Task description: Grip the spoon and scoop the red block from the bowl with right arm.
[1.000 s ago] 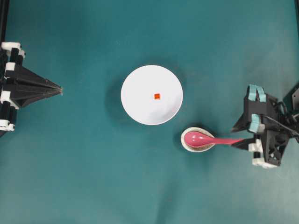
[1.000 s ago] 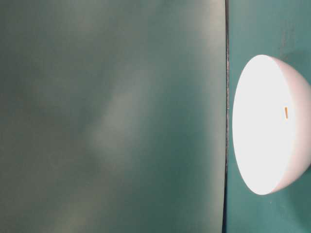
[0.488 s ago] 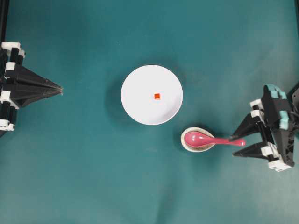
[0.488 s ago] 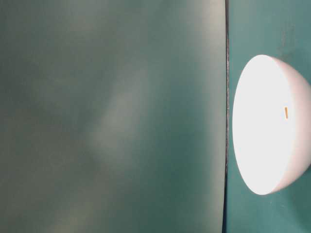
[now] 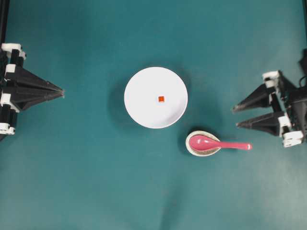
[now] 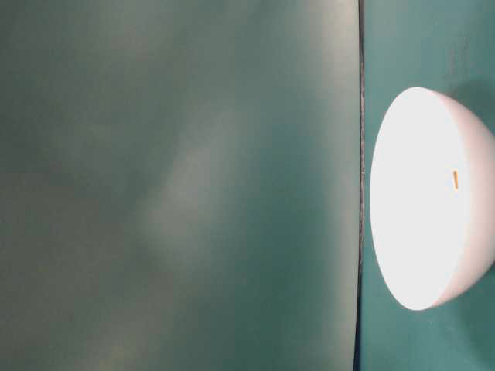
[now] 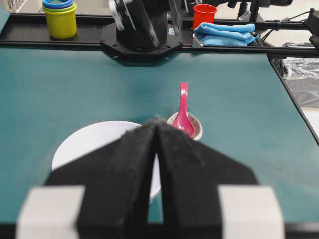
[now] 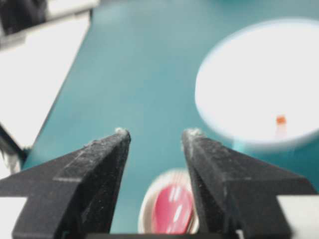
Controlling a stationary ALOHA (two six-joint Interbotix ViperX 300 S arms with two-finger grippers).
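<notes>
Overhead light: even and bright, with soft shadows beside the bowl (image 5: 156,97) and the spoon (image 5: 218,143).
Table-level view: bowl (image 6: 425,197) blown out to white glare; counter (image 6: 178,185) hazy.
Right wrist view: blurred throughout; bowl (image 8: 259,82) edge smeared.
Left wrist view: near jaws out of focus.

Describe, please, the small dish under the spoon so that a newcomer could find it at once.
Start at the large white bowl in the middle of the teal table. Just beyond its rim, toward the right arm's side, sits a much smaller oval, speckled grey-white dish. It alone cradles the scoop of the pink-red spoon, whose handle sticks out past its edge.
</notes>
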